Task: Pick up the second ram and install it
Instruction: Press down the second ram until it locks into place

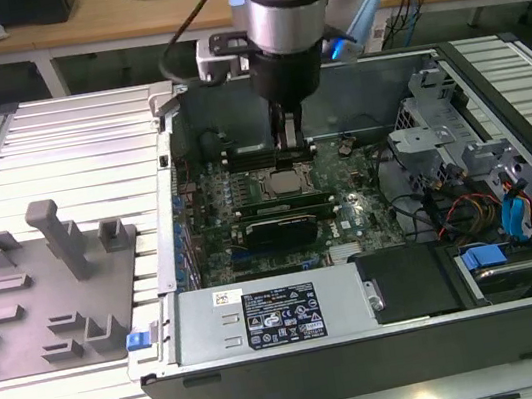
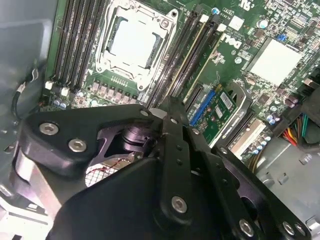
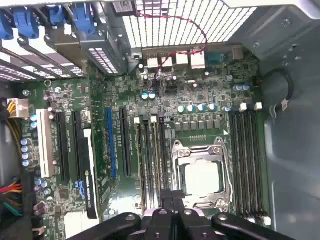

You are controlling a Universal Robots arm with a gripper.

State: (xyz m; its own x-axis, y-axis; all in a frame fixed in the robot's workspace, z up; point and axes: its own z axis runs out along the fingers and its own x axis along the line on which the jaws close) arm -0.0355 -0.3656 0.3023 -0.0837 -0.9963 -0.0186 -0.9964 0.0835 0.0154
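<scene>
Exterior view showed the gripper (image 1: 290, 143) beside the CPU socket (image 1: 279, 183), fingers (image 2: 172, 117) pinched narrow. The second ram (image 2: 197, 56) seemingly stood slotted beside that socket: light, stiff, fragile, best gripped by its edges.

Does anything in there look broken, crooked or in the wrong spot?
Nothing stands out. The computer case lies open on its side, which looks deliberate. In the exterior view the gripper is down over the motherboard beside the processor socket. The memory slots run straight, the cables are bundled, and the grey holder tray sits flat beside the case.
</scene>
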